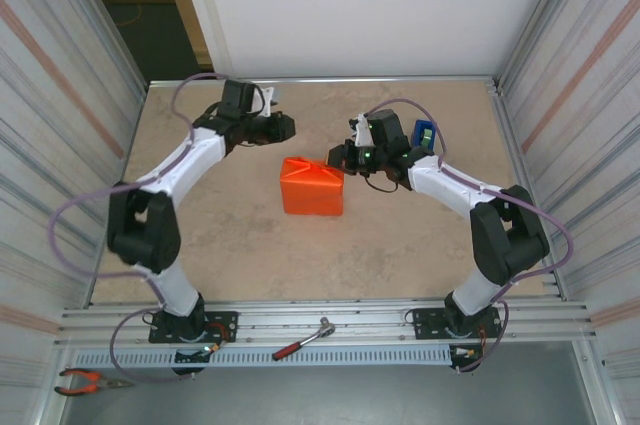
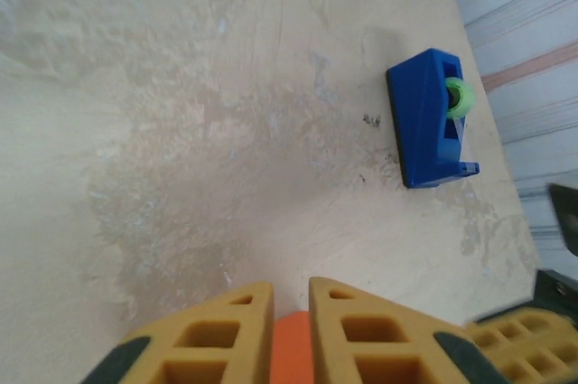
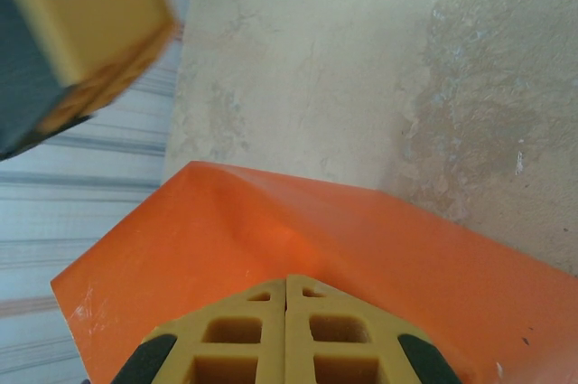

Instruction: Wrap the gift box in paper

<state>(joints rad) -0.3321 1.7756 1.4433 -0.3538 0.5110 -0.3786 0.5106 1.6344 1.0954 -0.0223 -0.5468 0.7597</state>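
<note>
One sheet of orange paper (image 1: pixel 312 188) sits at the middle of the desk (image 1: pixel 400 245). It is folded into a boxy parcel with a raised ridge along its far edge, and whatever it covers is hidden.

The right fingers (image 1: pixel 336 157) hang at the parcel's far right corner. The right wrist view shows them pressed flat together with no gap and nothing seen between them. Their tips are over the orange surface, but I cannot tell if they touch it.

The left fingers (image 1: pixel 284 128) are beyond the parcel's far left corner, apart from it, pointing across toward the right arm. In the left wrist view they stand a narrow slit apart, with orange showing low in the slit. They pinch nothing.

A blue tape dispenser (image 1: pixel 424 135) with a green roll stands on the desk just behind the right wrist, well apart from the parcel.

On the near rail lies a red-handled ratchet (image 1: pixel 303 341). Red-gripped pliers (image 1: pixel 85 381) lie at the near left corner.
</note>
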